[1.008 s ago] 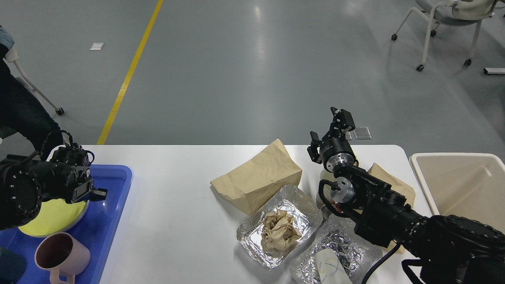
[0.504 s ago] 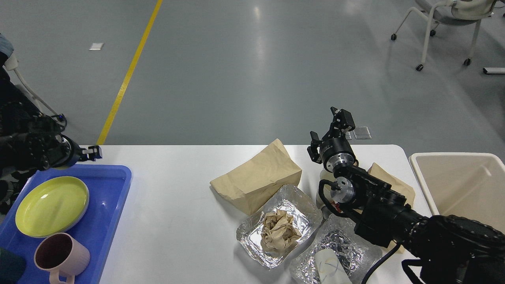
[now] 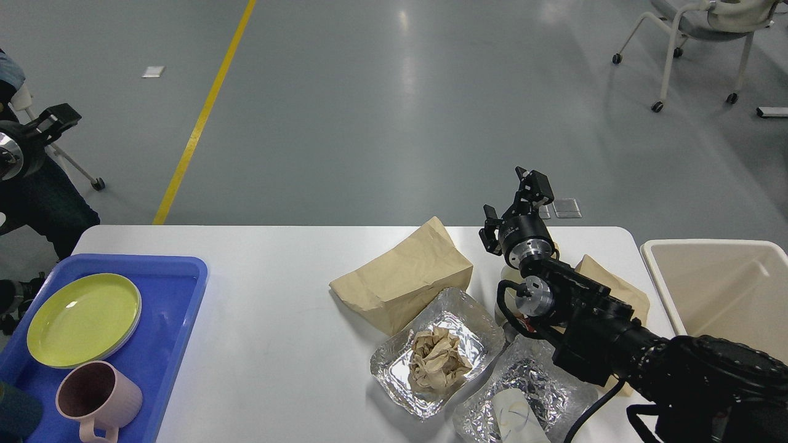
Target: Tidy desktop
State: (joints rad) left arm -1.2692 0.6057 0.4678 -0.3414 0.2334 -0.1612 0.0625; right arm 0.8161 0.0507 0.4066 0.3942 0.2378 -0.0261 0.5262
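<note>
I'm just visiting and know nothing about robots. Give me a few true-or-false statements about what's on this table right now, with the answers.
1. A yellow-green plate lies in the blue tray. True.
2. The pink mug stands on the bare white desktop. False: it stands in the blue tray, near the plate.
3. A crumpled ball of brown paper sits in a foil tray. True.
4. The right claw is gripping the large brown paper bag. False: it is open and raised beside the bag, holding nothing.
5. The beige bin is at the table's left end. False: it is at the right end.
</note>
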